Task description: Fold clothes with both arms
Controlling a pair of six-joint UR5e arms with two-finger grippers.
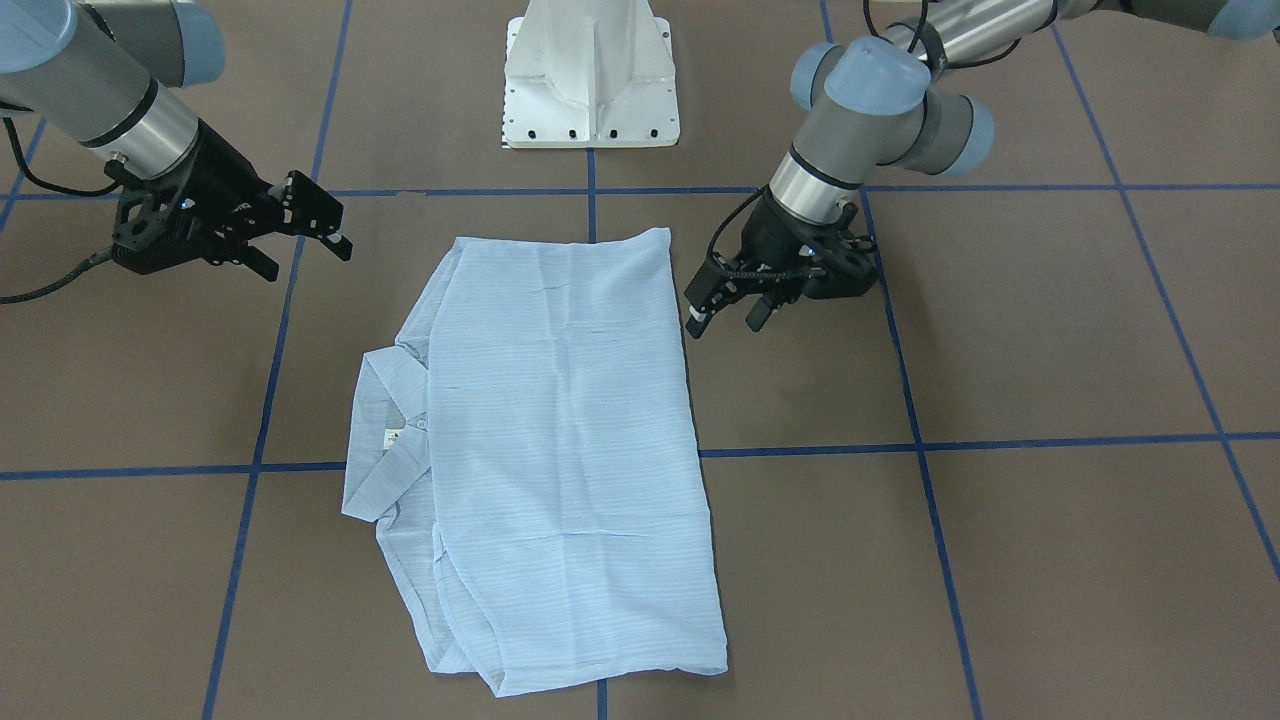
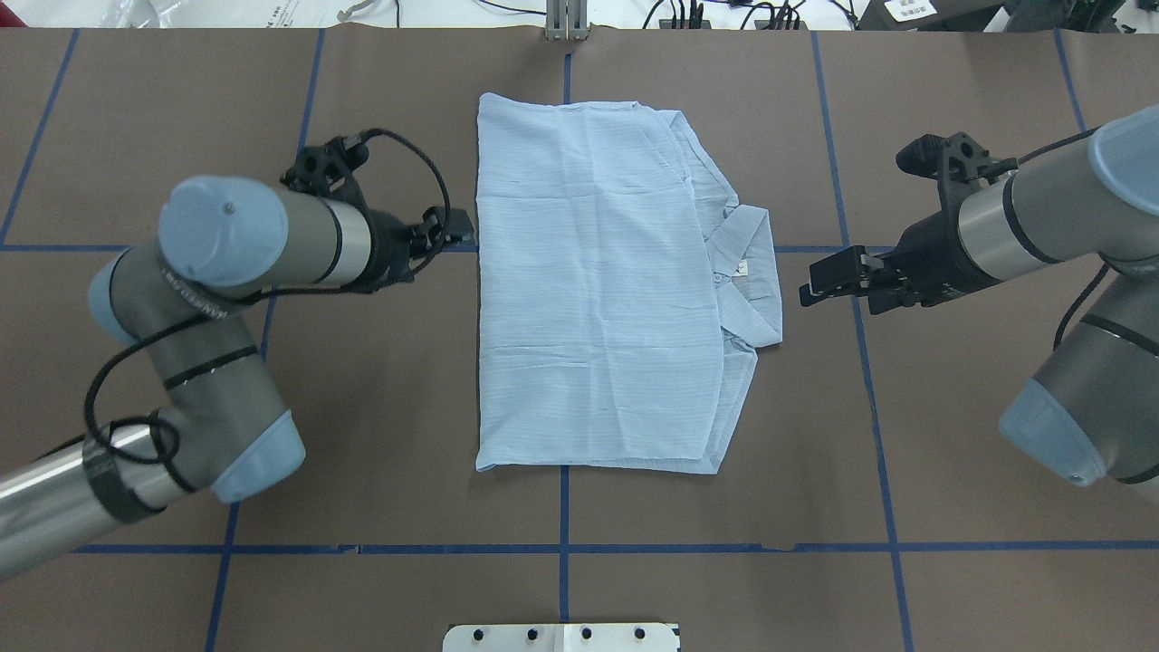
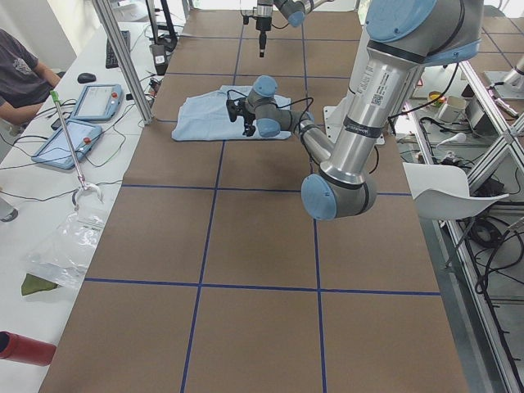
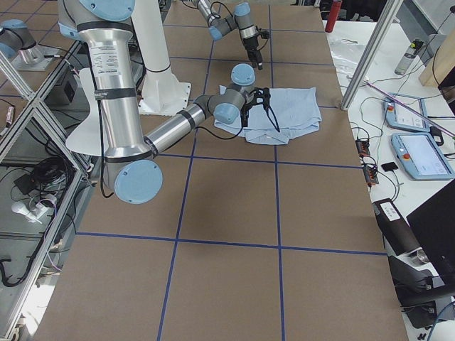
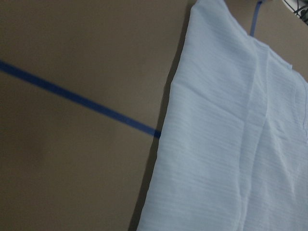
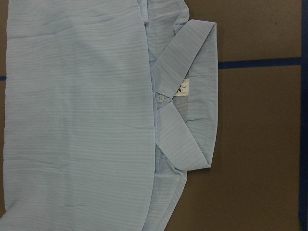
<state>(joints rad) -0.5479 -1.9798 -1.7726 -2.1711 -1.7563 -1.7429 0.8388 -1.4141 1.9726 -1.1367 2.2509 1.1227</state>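
Observation:
The clothes are one pale blue striped shirt, lying flat on the brown table and folded into a tall rectangle. Its collar sticks out on my right side, showing a white tag and a button. My left gripper hovers open just beside the shirt's left edge, touching nothing; its wrist view shows that edge of the shirt. My right gripper is open and empty, a short way off the collar. The right wrist camera looks down on the shirt.
The white pedestal base stands at the robot's side of the table. Blue tape lines cross the brown surface. A side bench with tablets and a seated person runs along the far side.

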